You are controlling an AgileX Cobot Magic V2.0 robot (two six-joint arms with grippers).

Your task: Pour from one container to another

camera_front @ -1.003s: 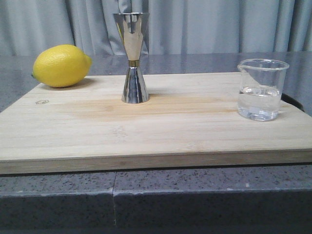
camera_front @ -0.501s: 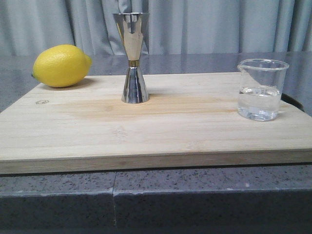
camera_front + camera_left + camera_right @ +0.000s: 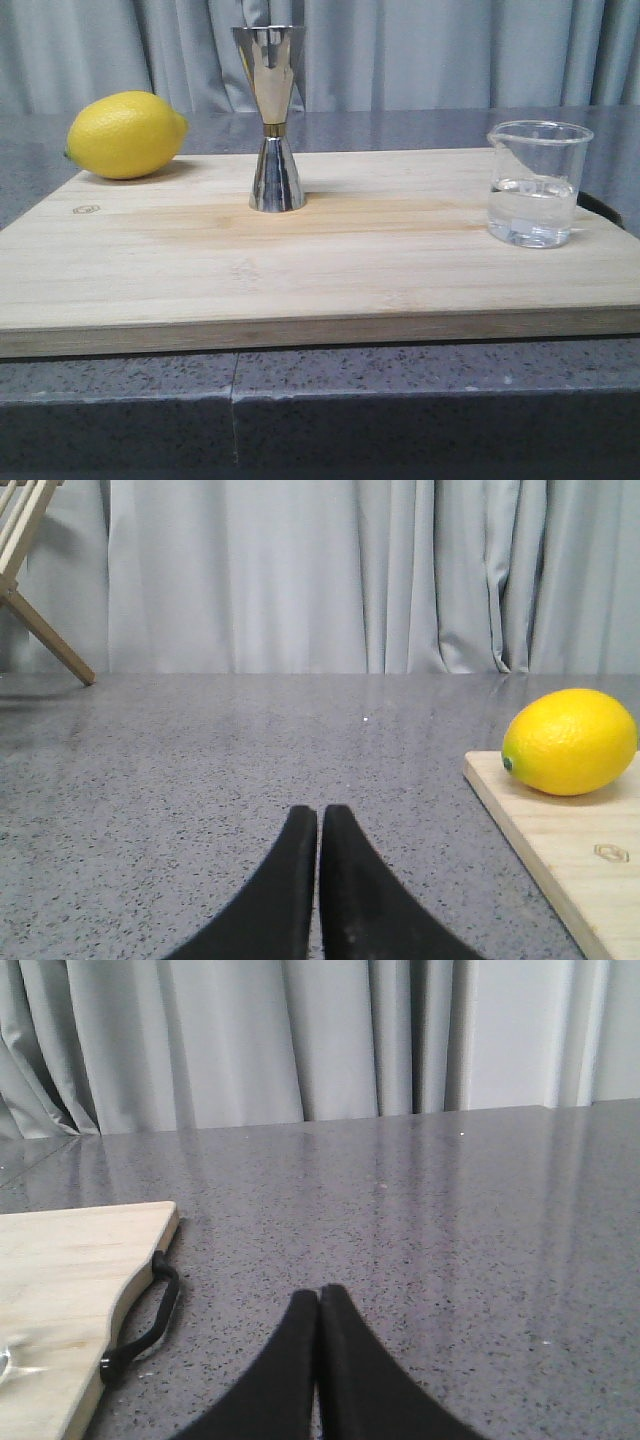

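Two grippers, your left gripper [image 3: 318,825] and right gripper [image 3: 319,1305], have jaws pressed together, holding nothing, over the grey surface [image 3: 400,390]. On the board [image 3: 330,260], the beaker [image 3: 536,184] stands at frame right, the jigger [image 3: 273,118] upright left of centre, well apart.

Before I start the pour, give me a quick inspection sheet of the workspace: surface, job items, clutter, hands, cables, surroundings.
Surface: wooden board lying flat on a grey speckled counter; black handle at its right end.
Job's things: glass beaker upright near the board's right edge, partly filled with clear liquid; steel jigger upright toward the board's back, left of centre. The two stand well apart.
Clutter: lemon on the board's back left corner.
Hands: left hand shut, empty, over the counter left of the board; right hand shut, empty, right of the board.
Cables: nothing seen.
Surroundings: grey curtain behind; wooden rack far left.
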